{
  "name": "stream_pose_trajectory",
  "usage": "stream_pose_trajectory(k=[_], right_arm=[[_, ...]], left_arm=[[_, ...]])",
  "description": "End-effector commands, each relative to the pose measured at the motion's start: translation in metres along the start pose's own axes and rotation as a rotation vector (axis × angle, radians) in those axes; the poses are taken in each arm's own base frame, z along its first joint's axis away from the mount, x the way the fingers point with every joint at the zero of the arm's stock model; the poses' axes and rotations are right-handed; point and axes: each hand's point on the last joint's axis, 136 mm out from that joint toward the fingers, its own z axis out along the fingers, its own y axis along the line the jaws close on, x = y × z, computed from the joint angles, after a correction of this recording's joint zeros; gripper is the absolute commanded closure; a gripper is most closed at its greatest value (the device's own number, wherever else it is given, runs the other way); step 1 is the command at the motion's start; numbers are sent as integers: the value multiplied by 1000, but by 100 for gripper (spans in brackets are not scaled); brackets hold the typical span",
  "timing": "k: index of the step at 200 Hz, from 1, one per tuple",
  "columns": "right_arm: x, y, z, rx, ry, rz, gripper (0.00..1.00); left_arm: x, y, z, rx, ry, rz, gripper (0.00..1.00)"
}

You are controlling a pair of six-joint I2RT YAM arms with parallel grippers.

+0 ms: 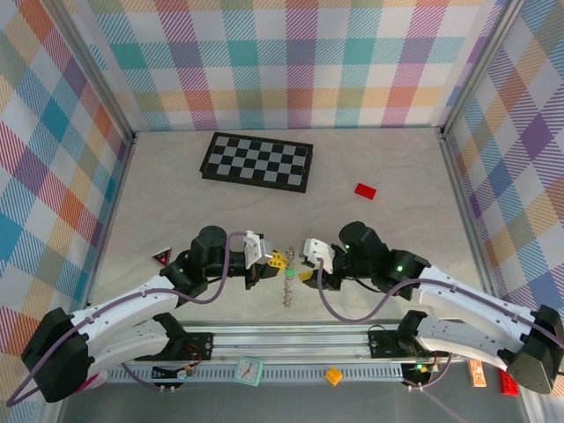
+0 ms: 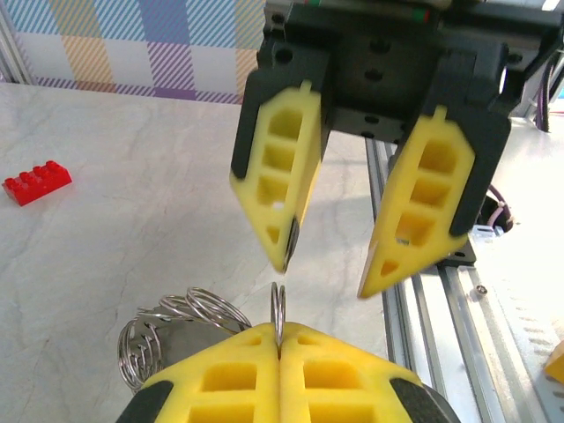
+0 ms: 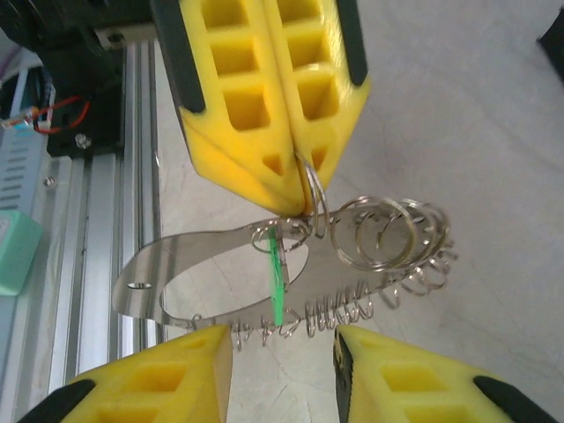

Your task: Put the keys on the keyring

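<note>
Showing both hands meeting well above the tabletop (image 1: 176, 203), just ahead of the arms' bases.

Left hand (image 2: 280, 333): fingers pressed together, pinching one thin wire loop of the keyring (image 2: 278, 308), which stands upright out of the tips.

Right hand (image 2: 328, 278): fingers apart with nothing between them, tips just above that loop and clear of it.

The right wrist view, looking from the opposite side, brings out the green key (image 3: 277, 282) among the wire just below the left hand. It lies against a flat shiny metal tag (image 3: 167, 269). The left wrist view gives bare wire coils (image 2: 176, 326) beside its fingers.

The top view places the red brick (image 1: 365, 190) and chequered board (image 1: 256, 161) well behind the hands. Any lettering on the small items along the front rail (image 1: 291, 339) is too small to read.
</note>
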Motion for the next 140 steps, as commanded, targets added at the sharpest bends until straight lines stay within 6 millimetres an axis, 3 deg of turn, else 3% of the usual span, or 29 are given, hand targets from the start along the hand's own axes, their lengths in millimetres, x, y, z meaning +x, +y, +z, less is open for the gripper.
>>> stream_pose_trajectory(k=[1,53,109,140], right_arm=[[-18,5,-1,-37,-90,-16,68],[-34,0,5,-45,-152,16,77],[-30,5,16,-98,-131,38,81],[-34,4,19,-103,-142,29,90]], left_arm=[[-15,-11,-4,38,-75,82,100],[-17,-15,-5,61,-87,93,100],[-19,-17,-5,70,-102,95,100],[-20,-18,-6,76,-117,87,100]])
